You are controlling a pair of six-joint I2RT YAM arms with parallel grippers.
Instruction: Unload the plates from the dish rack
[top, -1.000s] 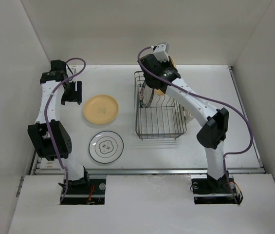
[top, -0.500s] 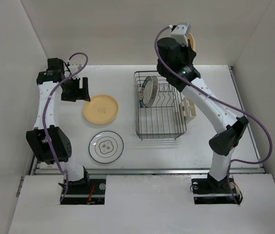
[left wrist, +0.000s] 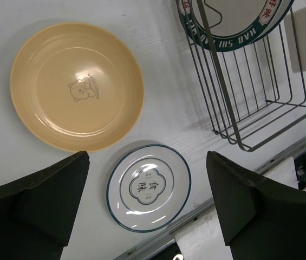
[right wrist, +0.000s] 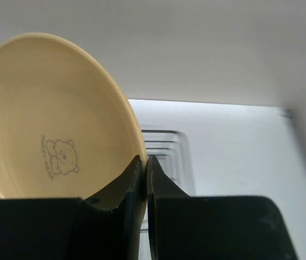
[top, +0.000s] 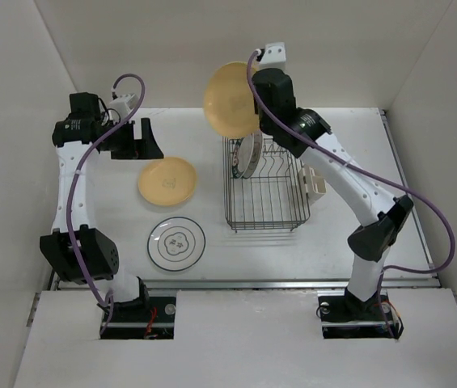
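Left tool (left wrist: 147, 162) gapes wide; right tool (right wrist: 144, 162) is pinched tight, arm raised.

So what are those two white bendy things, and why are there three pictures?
They are robot arms, a left arm and a right arm, bolted to a table. Each ends in a two-finger pincher called a gripper. The big picture looks down from above. The other two come from small cameras on the wrists, so the black shapes at the bottom are the robot's own fingers. The right gripper is pinched shut on the rim of a cream plate, holding it up in the air near the dish rack. The left gripper is open and holds nothing. On the table lie a yellow-orange plate and a white plate with a thin dark rim. Two plates stand in the rack.
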